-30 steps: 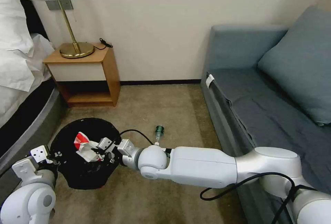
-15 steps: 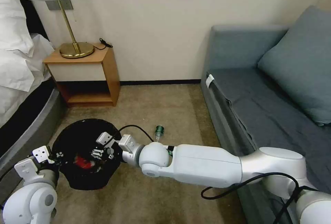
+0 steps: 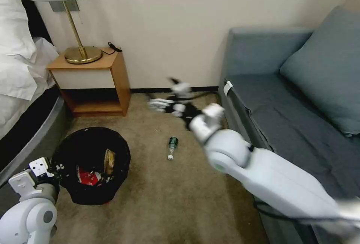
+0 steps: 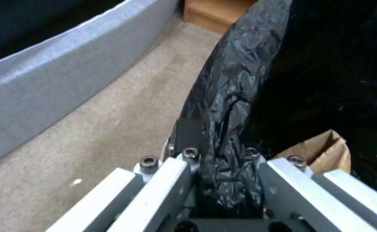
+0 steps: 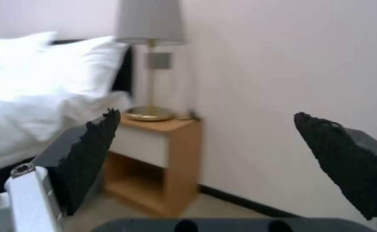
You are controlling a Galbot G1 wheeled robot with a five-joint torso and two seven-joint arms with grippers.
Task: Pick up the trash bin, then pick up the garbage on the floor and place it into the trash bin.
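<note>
The trash bin is held up above the carpet at lower left, round and black with a glossy liner. My left gripper is shut on its rim, and in the left wrist view the gripper pinches the liner. Inside the bin lie a red-white packet and a tan paper bag. A small clear green-labelled bottle lies on the floor right of the bin. My right gripper is raised near the wall, blurred by motion. Its wrist view shows it open and empty.
A wooden nightstand with a brass lamp stands behind the bin. The bed runs along the left, and a grey-blue sofa along the right. Open carpet lies between them.
My right gripper let the red-white packet drop into the bin, then swung up and away toward the wall, open. The left gripper kept its hold on the rim.
</note>
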